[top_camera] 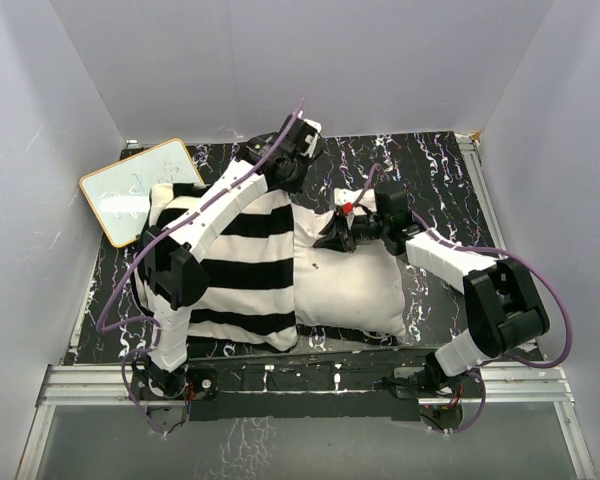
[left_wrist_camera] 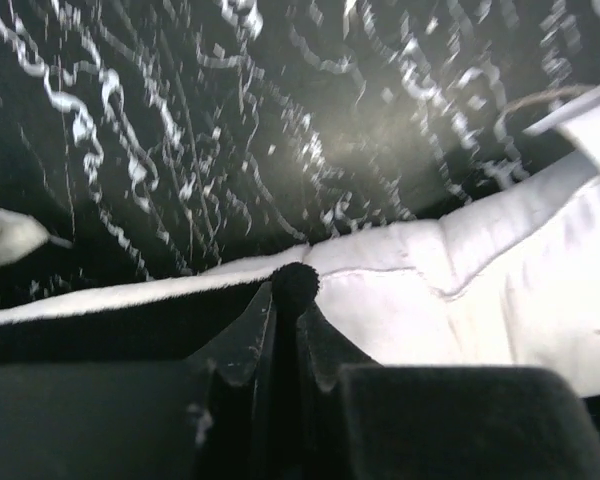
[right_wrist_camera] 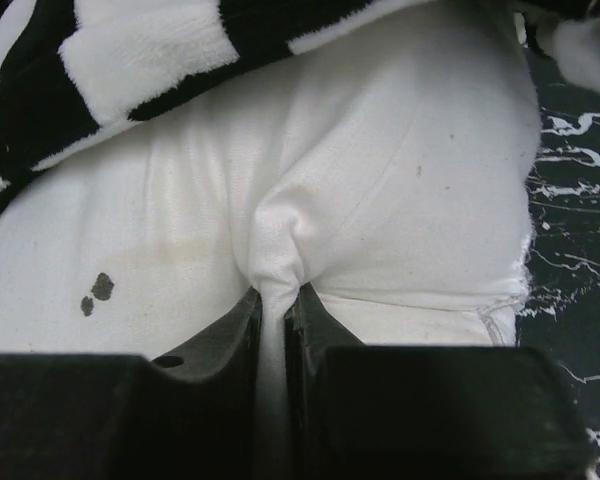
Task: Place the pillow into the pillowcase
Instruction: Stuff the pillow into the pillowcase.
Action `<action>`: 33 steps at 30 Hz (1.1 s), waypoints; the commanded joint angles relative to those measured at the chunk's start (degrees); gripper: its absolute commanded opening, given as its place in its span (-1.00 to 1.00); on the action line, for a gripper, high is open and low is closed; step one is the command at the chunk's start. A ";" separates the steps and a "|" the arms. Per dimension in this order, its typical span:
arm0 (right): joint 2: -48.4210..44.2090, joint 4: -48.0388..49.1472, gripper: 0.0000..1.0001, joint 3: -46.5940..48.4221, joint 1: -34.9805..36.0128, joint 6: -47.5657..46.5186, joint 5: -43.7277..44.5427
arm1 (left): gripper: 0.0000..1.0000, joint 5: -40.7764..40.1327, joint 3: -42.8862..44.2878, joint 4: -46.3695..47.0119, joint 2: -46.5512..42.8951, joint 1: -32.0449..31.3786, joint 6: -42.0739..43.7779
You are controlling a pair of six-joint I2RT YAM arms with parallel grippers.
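Note:
The white pillow (top_camera: 355,290) lies across the table, its left part inside the black and white striped pillowcase (top_camera: 235,265). My left gripper (top_camera: 283,180) is at the pillowcase's far right corner, and in the left wrist view it (left_wrist_camera: 295,290) is shut on a bunch of the black fabric of the pillowcase (left_wrist_camera: 120,315). My right gripper (top_camera: 332,235) is at the pillow's far edge beside the pillowcase opening. In the right wrist view it (right_wrist_camera: 274,295) is shut on a pinched fold of the pillow (right_wrist_camera: 380,170), with the pillowcase (right_wrist_camera: 130,60) just beyond.
A small whiteboard (top_camera: 140,190) leans at the far left, partly under the pillowcase. The black marbled tabletop (top_camera: 430,165) shows behind and right of the pillow. White walls close in on three sides. A metal rail (top_camera: 300,385) runs along the near edge.

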 commanded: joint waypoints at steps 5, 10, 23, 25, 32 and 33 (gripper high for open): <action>2.92 2.61 -0.84 23.80 -11.37 19.18 1.13 | -1.00 25.06 21.40 26.24 -2.11 0.07 -6.25; 6.61 2.25 -0.84 43.86 -14.22 29.89 -8.15 | -1.00 34.52 15.80 49.71 -7.27 0.09 -14.49; 9.32 -40.10 -0.84 7.87 -7.02 -38.78 -0.02 | -1.00 37.01 -72.08 98.59 -32.94 -1.08 -33.23; 13.64 -55.76 -0.83 10.54 -7.10 -50.60 0.30 | -1.00 36.68 -79.85 103.63 -31.74 -2.99 -35.43; 8.32 -81.45 0.02 12.81 -6.36 -70.98 -4.19 | -1.00 33.97 -83.43 95.98 -34.83 -6.80 -30.27; 5.75 -80.59 0.10 13.76 -5.78 -67.76 -3.44 | -1.00 34.07 -83.68 95.25 -35.44 -6.78 -29.79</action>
